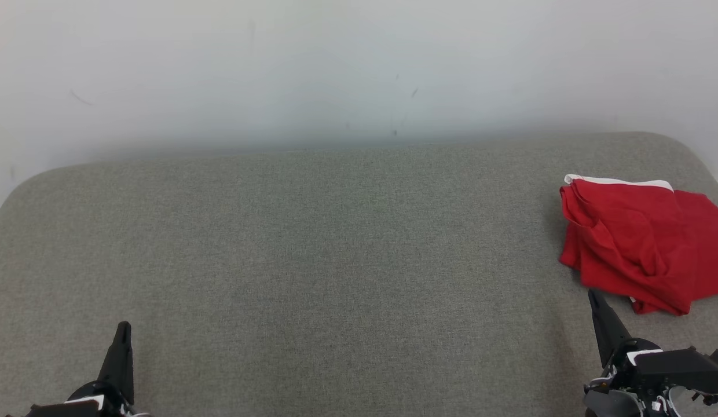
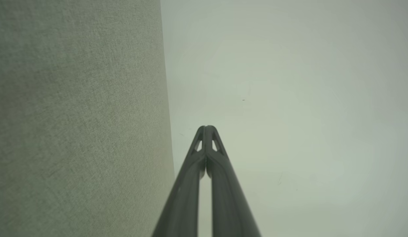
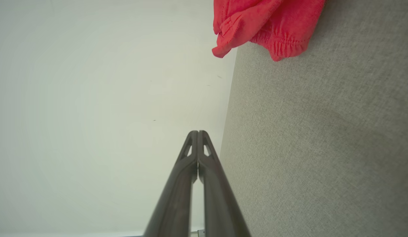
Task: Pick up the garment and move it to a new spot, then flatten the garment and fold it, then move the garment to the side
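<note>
Our right jaws (image 1: 594, 298) are pressed fully together, the two long dark fingers meeting at a single point and holding nothing; the right wrist view shows the tips touching with only slim slots behind them. Our left jaws (image 1: 123, 330) are closed the same way and equally empty, low at the near left of the counter (image 1: 336, 249).

The relation that matters: the garment (image 1: 643, 243) lies just ahead of the right jaws and slightly outward, near but not touching them, while it sits well apart from the left jaws across the whole width of the counter. The right arm is clearly the nearer one. The heap's longer run goes roughly across the counter, side to side, close to the right edge and towards the far side.

The garment is soft red cloth, loosely bunched with deep folds, a white band along its far edge and a gathered, elasticated hem (image 3: 283, 46) visible from the right wrist. It looks limp and likely to drape when lifted. The counter is covered in a grey woven fabric, matte and slightly rough, with rounded corners, against a plain pale wall (image 1: 336, 69).
</note>
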{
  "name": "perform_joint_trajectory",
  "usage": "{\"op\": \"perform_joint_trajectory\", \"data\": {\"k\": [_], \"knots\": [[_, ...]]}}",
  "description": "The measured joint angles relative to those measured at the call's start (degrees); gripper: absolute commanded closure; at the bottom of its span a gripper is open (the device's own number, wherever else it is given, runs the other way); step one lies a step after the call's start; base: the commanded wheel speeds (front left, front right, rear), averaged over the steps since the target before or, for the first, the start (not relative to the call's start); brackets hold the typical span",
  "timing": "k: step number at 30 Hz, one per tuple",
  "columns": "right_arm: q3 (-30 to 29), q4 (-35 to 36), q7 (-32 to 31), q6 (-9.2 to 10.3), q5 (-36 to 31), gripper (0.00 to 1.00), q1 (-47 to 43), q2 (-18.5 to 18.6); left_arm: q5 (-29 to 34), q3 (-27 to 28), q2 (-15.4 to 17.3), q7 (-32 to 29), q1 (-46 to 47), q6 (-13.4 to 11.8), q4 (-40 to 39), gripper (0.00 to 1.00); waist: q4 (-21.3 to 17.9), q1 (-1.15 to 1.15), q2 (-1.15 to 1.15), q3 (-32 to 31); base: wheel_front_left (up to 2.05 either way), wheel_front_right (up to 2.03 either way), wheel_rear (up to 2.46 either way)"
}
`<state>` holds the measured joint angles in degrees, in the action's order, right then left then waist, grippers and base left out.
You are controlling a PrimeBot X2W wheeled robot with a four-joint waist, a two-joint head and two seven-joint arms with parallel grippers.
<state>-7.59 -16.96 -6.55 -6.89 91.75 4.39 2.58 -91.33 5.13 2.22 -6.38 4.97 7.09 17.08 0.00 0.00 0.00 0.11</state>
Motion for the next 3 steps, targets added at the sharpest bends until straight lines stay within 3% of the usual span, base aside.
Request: {"op": "perform_joint_trajectory", "data": {"k": [3], "knots": [[0.0,0.0,0.0,0.00,0.0,1.00,0.0,0.0,0.0,0.0,0.0,0.0,0.0,0.0,0.0,1.00,0.0,0.00,0.00,0.0,0.00,0.00,0.00]]}}
